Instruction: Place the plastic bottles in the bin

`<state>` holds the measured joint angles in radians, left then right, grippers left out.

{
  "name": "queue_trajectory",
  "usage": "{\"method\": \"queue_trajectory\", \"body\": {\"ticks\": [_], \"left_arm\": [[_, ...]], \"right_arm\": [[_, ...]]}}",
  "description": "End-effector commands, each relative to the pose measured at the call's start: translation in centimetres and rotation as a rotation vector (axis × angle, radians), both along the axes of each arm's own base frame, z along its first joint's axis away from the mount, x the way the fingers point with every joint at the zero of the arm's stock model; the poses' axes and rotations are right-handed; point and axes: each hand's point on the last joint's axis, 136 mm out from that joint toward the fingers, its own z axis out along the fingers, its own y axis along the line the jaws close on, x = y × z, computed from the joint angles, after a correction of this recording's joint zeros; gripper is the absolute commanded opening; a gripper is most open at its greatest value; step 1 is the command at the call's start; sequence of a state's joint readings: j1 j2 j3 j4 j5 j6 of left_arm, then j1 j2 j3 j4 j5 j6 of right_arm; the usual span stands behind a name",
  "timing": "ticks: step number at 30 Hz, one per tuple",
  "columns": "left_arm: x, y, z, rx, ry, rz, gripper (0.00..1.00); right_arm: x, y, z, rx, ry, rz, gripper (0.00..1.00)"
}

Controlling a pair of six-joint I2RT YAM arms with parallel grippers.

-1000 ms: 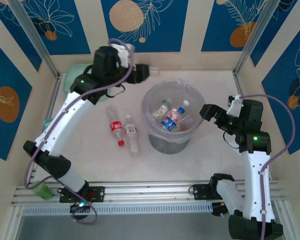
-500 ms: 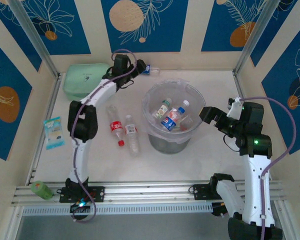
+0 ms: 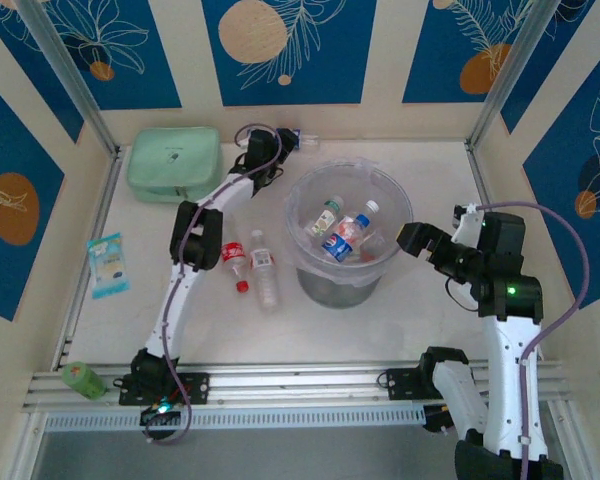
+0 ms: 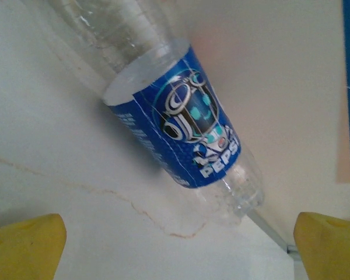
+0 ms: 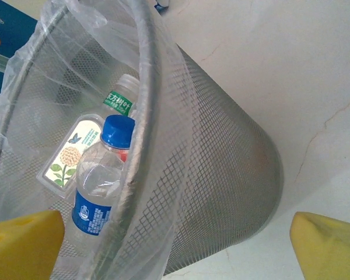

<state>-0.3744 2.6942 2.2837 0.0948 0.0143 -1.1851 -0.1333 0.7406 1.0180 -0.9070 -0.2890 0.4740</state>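
Left tool (image 4: 175,248) and right tool (image 5: 176,245) wide open

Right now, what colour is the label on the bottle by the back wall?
Blue label, clearest in left wrist view.

I see a bottle (image 4: 146,76) of clear, shiny plastic with a glossy blue label (image 4: 186,134). The bin (image 5: 221,169) is grey metal mesh, lined with a thin, crinkly clear bag (image 5: 49,41). The table (image 4: 64,175) is smooth and matt.

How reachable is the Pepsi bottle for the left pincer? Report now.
Likely yes: the left pincer is open, and the Pepsi bottle lies on the table just ahead of its pads with nothing between.
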Motion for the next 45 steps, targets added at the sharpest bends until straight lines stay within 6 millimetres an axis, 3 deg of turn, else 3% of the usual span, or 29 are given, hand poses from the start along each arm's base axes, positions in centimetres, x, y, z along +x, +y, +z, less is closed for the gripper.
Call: {"method": "queue_trajectory", "body": {"ticks": [1, 7, 12, 15, 19, 22, 27, 30, 40, 45], "left_arm": [[1.8, 0.3, 1.5, -0.074, -0.077, 0.091, 0.98], [4.1, 1.5, -1.7, -0.153, -0.043, 0.181, 0.94], [4.3, 2.4, -4.8, -0.177, 0.001, 0.235, 0.92], [4.4, 3.1, -6.1, -0.193, 0.015, 0.247, 0.85], [4.9, 4.2, -6.7, -0.222, 0.02, 0.271, 0.68], [5.4, 5.7, -5.9, -0.214, 0.013, 0.269, 0.56], [5.8, 7.4, -2.6, -0.191, -0.037, 0.244, 0.35], [5.9, 7.8, -0.4, -0.164, -0.069, 0.21, 0.33], [4.7, 8.6, 5.0, -0.163, -0.138, 0.157, 0.02], [3.0, 8.6, 7.3, -0.166, -0.173, 0.127, 0.0]], "right_arm": [[-0.4, 0.4, -0.8, 0.014, 0.019, 0.023, 1.0], [-0.4, 0.1, -1.1, 0.003, 0.017, 0.012, 1.0], [-0.6, -0.1, -1.4, -0.013, 0.022, 0.005, 0.99], [-0.8, -0.2, -1.3, -0.02, 0.017, -0.002, 1.0], [-0.9, -0.1, -1.3, -0.015, 0.019, 0.002, 1.0], [-1.0, -0.1, -1.1, -0.015, 0.019, 0.001, 1.0], [-0.9, 0.0, -1.0, -0.001, 0.025, -0.001, 1.0], [-0.7, 0.2, -0.6, 0.016, 0.02, 0.002, 1.0], [-0.8, -0.1, 0.5, -0.016, 0.003, -0.011, 0.99], [-0.9, -0.2, 0.8, -0.023, 0.001, -0.012, 0.99]]}}
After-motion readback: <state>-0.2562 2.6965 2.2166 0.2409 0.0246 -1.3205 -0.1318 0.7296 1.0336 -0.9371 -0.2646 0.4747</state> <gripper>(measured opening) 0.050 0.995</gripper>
